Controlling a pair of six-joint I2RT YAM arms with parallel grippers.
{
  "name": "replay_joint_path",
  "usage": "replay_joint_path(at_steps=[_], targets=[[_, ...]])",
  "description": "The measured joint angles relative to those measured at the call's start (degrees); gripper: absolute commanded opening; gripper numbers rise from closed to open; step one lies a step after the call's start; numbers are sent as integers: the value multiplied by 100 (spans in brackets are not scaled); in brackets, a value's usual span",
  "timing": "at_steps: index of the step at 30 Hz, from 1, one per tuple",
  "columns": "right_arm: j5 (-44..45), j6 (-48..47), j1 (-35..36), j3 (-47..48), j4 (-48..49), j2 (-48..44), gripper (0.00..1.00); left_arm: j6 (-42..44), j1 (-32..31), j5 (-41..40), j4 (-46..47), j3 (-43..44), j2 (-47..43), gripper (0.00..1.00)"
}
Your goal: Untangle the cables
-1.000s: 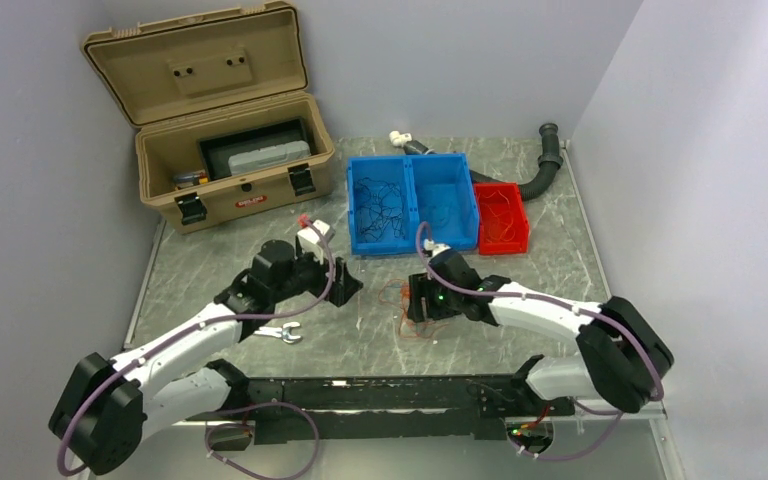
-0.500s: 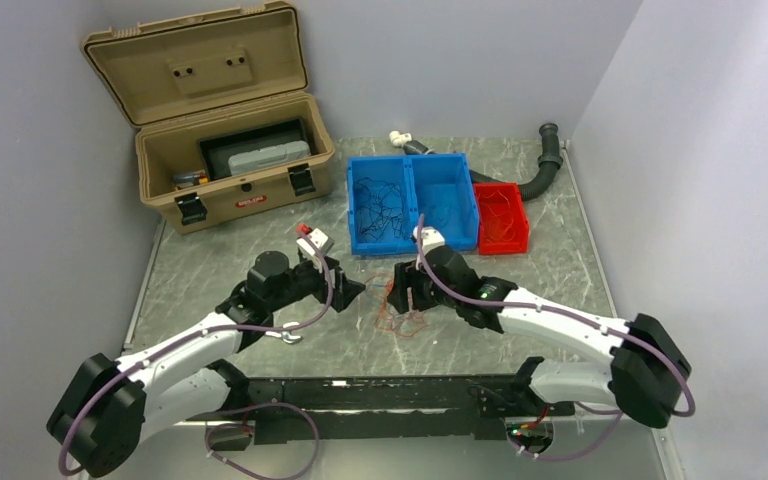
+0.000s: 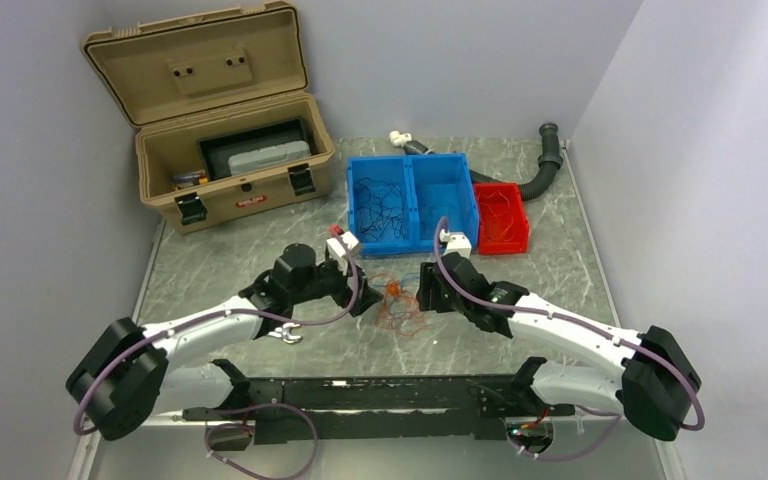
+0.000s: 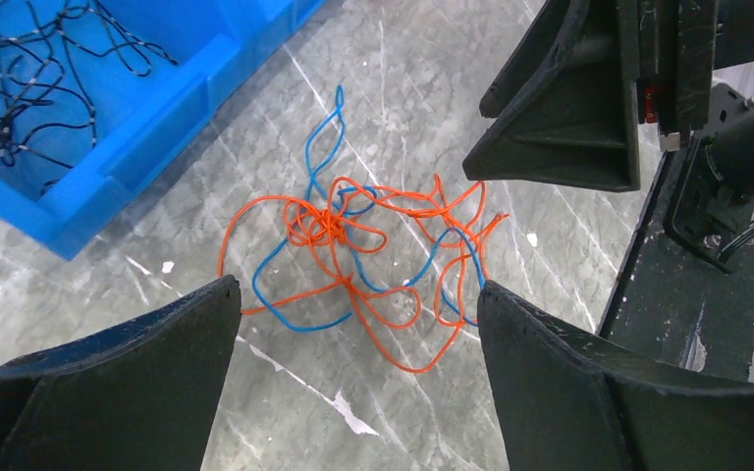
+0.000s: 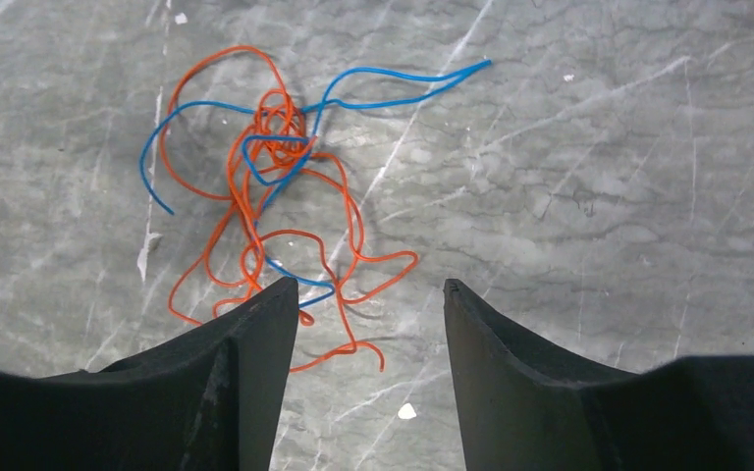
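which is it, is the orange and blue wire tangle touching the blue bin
Apart. The left wrist view shows bare table between the wire tangle and the blue bin.

Marble table (image 3: pixel 220 262): cables (image 3: pixel 400 306), bins (image 3: pixel 415 205), toolbox (image 3: pixel 240 202)

Two robot arms: one left arm (image 3: pixel 200 325), one right arm (image 3: pixel 560 322). One tangle of orange and blue cables (image 4: pixel 373 255). Two blue bins (image 3: pixel 412 195), one red bin (image 3: pixel 515 235), one tan case (image 3: pixel 250 195), one hose (image 3: pixel 543 172), one wrench (image 3: pixel 282 335).
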Motion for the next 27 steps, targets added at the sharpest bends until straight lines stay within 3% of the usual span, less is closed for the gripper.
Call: replay_joint_path(at_steps=[7,10,15,18,19,23,27], targets=[[-516,-55,-55,-33,229,205,51,81,-70,59,-404,483,717,86],[-776,-138,-55,-33,468,286,39,109,-92,74,-564,592,892,85],[-1043,-229,-55,114,590,748,37,125,-118,173,-634,667,1049,85],[-1176,-273,-55,184,586,898,30,125,-122,212,-658,671,1054,85],[-1196,-280,-55,184,579,876,31,125,-122,214,-660,671,1054,85],[-1335,-304,-55,181,533,592,54,127,-122,221,-675,671,1054,85],[-1432,-369,-55,179,505,197,57,146,-122,227,-673,671,1054,85]])
